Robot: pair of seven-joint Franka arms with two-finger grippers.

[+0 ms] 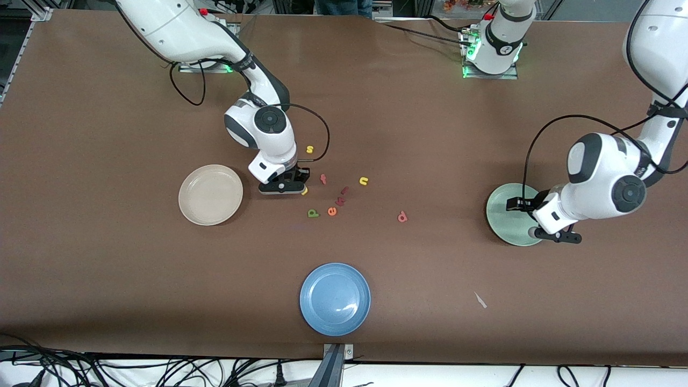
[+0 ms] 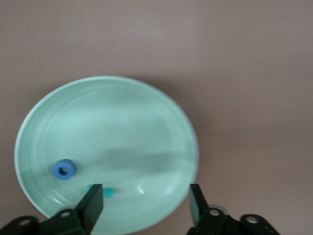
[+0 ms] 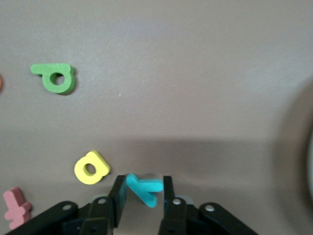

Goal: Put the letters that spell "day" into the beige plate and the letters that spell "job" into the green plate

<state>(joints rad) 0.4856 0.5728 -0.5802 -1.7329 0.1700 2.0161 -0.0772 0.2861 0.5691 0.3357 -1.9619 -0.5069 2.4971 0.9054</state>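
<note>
1. Front view: the right gripper (image 1: 283,186) is down at the table (image 1: 107,269) beside the beige plate (image 1: 210,194), toward the letters, with the yellow "a" (image 1: 305,190) just showing at its edge. The green "d" (image 1: 313,213) lies nearer the camera, next to an orange "e" (image 1: 332,211). Dark red letters (image 1: 344,191), a yellow "n" (image 1: 364,180) and a yellow "s" (image 1: 309,149) lie scattered close by. The pinkish-red "d" (image 1: 402,217) rests apart, toward the left arm's end. The left gripper (image 1: 544,219) hangs over the green plate (image 1: 505,217). A blue plate (image 1: 335,299) sits nearest the camera.

2. Left wrist view: the left gripper (image 2: 145,201) has its jaws spread and empty above the green plate (image 2: 105,112). In that plate lie the blue "o" (image 2: 64,169) and the teal "j" (image 2: 108,192), partly hidden by one finger.

3. Right wrist view: the right gripper (image 3: 142,194) has its fingers on either side of the teal "y" (image 3: 144,189), on the table; whether they already pinch it cannot be told. The yellow "a" (image 3: 91,167) lies just beside it, the green "d" (image 3: 55,78) well apart.
</note>
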